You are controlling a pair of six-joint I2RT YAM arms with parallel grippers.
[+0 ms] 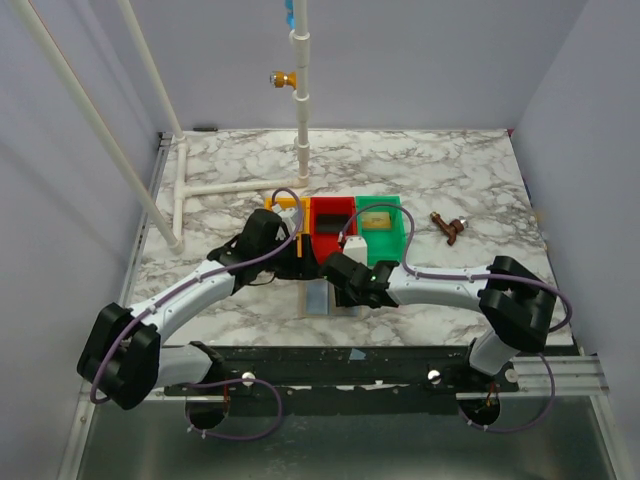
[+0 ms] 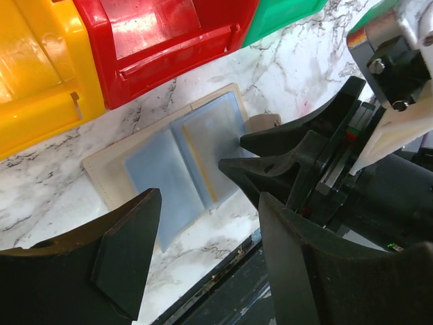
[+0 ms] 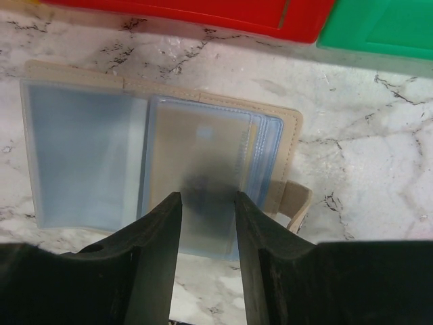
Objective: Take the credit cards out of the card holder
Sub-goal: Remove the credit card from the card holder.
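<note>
Right wrist view: we see the card holder (image 3: 162, 156) just ahead of the right fingers (image 3: 152, 257), slightly parted; left fingers (image 2: 122, 257) wide apart.

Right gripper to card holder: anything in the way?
Nothing visible. The card holder lies open on the marble table, and the right gripper sits right over its right-hand sleeves, jaws apart. The tan card there is inside a clear sleeve. The left gripper is open and not between them.
</note>
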